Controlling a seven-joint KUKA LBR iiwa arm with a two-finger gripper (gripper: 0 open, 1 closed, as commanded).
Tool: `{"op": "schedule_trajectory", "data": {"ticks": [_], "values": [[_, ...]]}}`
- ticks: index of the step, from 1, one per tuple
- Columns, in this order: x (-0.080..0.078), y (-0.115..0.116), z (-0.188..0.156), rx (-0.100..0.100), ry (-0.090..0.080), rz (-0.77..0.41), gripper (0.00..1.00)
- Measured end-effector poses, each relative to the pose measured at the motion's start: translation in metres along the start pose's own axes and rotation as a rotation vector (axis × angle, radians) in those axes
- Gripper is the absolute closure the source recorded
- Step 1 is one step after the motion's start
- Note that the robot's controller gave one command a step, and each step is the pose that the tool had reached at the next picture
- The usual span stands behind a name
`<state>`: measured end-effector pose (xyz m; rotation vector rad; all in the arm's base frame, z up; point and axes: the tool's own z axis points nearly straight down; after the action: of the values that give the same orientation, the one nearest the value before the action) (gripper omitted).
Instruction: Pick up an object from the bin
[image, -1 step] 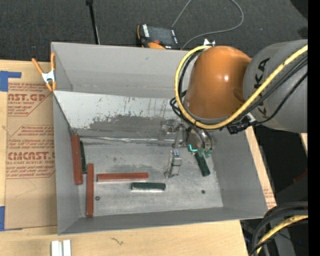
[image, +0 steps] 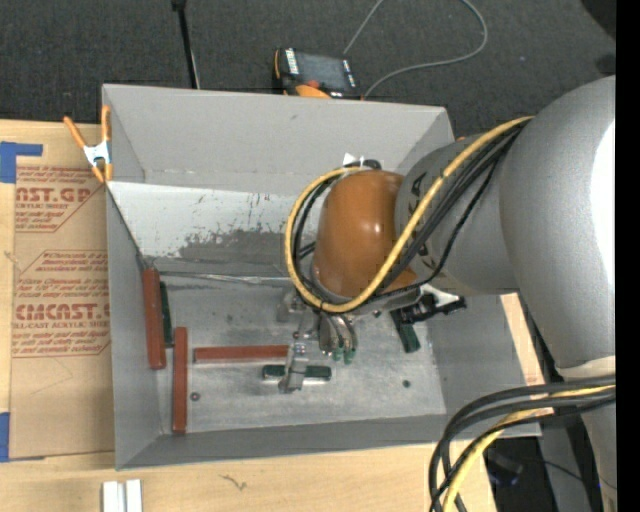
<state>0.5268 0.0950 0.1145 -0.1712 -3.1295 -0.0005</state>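
floor (image: 50, 45): dark | tabletop (image: 300, 485): pale wood | device (image: 315, 72): black, orange

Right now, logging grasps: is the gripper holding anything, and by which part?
Cannot tell: the gripper is low over a small dark thing beside the red-brown stick.

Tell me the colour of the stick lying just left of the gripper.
The stick is reddish-brown, clearest in the camera view.

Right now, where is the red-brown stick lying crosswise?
The crosswise stick lies on the bin floor, just left of the gripper, its left end near another red-brown stick by the left wall.
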Motion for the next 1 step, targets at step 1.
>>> {"op": "schedule_trajectory", "data": {"ticks": [1], "values": [[-0.0002,0.0025,0.0480,0.001,-0.003,-0.008,0.00]]}}
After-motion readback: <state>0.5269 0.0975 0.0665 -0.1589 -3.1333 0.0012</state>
